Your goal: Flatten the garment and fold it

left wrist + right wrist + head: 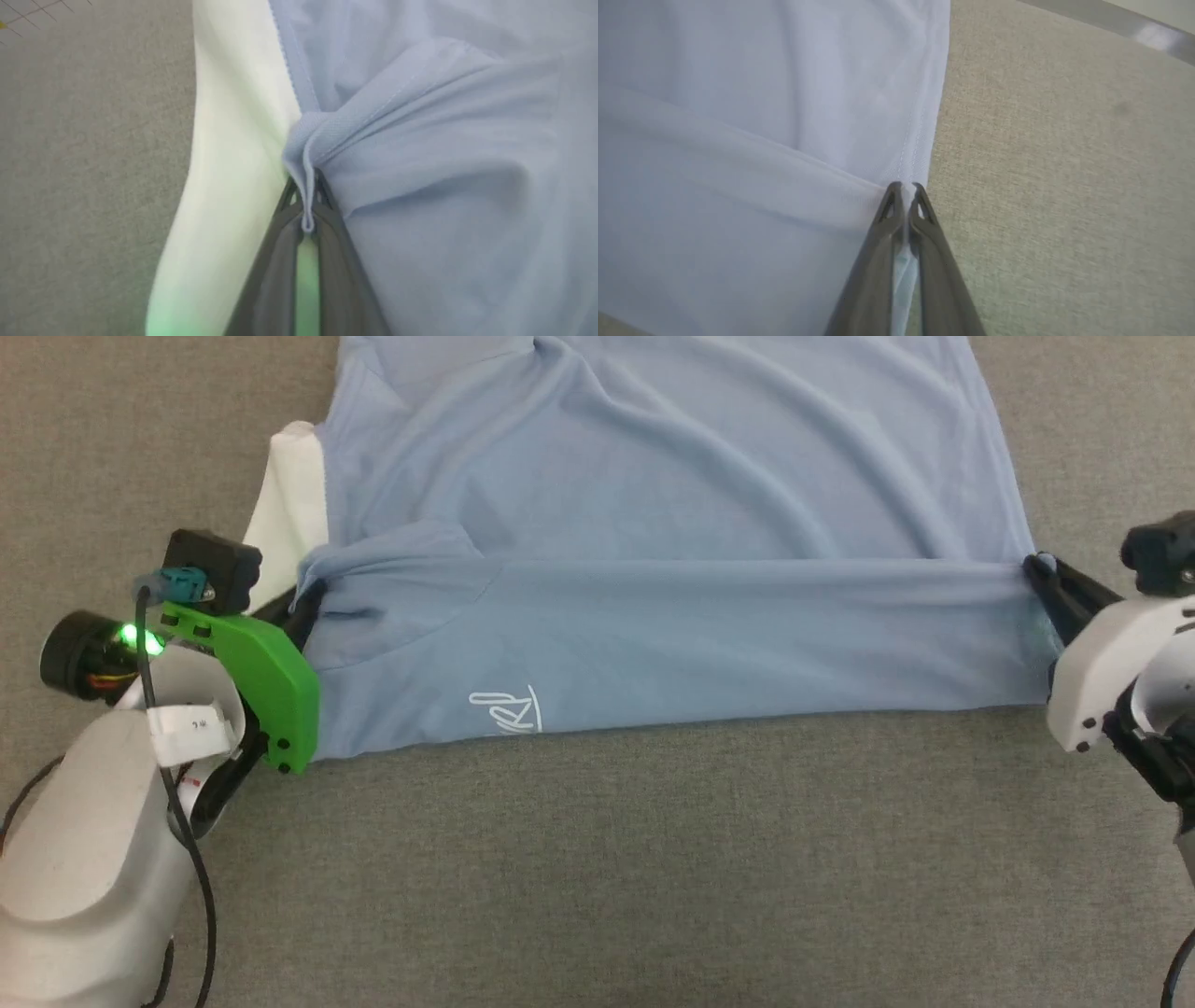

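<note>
The shirt (653, 476) lies on the table (653, 859), stretched taut between the left claw (313, 593) and right claw (1032, 565). Each pinches one end of a first fold. Wrinkles beyond them look unsmoothed, and further folds seem left.

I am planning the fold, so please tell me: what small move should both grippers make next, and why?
Probably lower the held edge and open. The left gripper and right gripper pinch the garment taut, its near band already doubled over the rest.
</note>
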Robot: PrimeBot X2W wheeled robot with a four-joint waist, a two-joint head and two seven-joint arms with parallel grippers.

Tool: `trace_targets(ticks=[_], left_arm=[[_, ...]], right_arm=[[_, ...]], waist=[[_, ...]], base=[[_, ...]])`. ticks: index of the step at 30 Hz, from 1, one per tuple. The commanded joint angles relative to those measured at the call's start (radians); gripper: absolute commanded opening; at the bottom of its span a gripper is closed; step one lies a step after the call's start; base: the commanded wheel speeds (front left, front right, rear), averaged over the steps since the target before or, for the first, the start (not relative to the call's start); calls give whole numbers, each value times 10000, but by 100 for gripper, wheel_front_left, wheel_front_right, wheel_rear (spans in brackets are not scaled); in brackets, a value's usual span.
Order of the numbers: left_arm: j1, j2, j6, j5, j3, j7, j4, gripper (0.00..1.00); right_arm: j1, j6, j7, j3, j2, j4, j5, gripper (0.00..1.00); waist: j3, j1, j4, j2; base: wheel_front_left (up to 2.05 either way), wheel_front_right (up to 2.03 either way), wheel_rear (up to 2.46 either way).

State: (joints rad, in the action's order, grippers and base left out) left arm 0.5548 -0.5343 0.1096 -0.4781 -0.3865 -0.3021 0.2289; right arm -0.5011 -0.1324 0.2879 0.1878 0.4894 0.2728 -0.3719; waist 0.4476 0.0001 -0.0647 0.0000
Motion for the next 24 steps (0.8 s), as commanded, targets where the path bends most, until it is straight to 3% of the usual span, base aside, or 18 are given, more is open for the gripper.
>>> trace_targets(ticks=[1,5,6,7,8,9,10,20,24], left_arm=[[66,-81,31,-214,-61,-368,222,0],[-139,-12,87,-842,-237,-1264,472,0],[-198,21,90,-945,-245,-1328,450,19],[-245,61,78,-1017,-213,-1283,419,49],[-292,101,28,-1053,-134,-1089,386,100],[-331,132,-25,-1031,-76,-862,378,100],[-385,159,-90,-964,-15,-531,342,100],[-1984,1031,-1923,-349,1139,3788,-748,100],[-2947,1546,-2432,-398,1217,4555,-1197,100]], right_arm=[[-206,17,318,132,-30,241,-212,0],[-526,17,1237,471,-17,694,-747,0],[-572,17,1398,467,-26,774,-876,0],[-597,17,1495,422,-39,843,-970,0],[-606,17,1587,349,-64,904,-1045,4],[-594,17,1584,320,-73,892,-1062,29],[-555,17,1529,240,-91,869,-1085,100],[1035,17,-422,-1094,-675,-200,-807,100],[1894,17,-1345,-1845,-1169,-933,-422,100]], waist=[[184,-1,-39,0],[181,-1,-24,0],[143,-1,-6,0],[95,-1,9,0],[29,-1,27,0],[-49,-1,46,0],[-143,-1,67,0],[-1440,-1,275,0],[-1819,-1,375,0]], base=[[0,0,0],[0,0,0],[0,0,0],[0,0,0],[0,0,0],[0,0,0],[0,0,0],[0,0,0],[0,0,0]])
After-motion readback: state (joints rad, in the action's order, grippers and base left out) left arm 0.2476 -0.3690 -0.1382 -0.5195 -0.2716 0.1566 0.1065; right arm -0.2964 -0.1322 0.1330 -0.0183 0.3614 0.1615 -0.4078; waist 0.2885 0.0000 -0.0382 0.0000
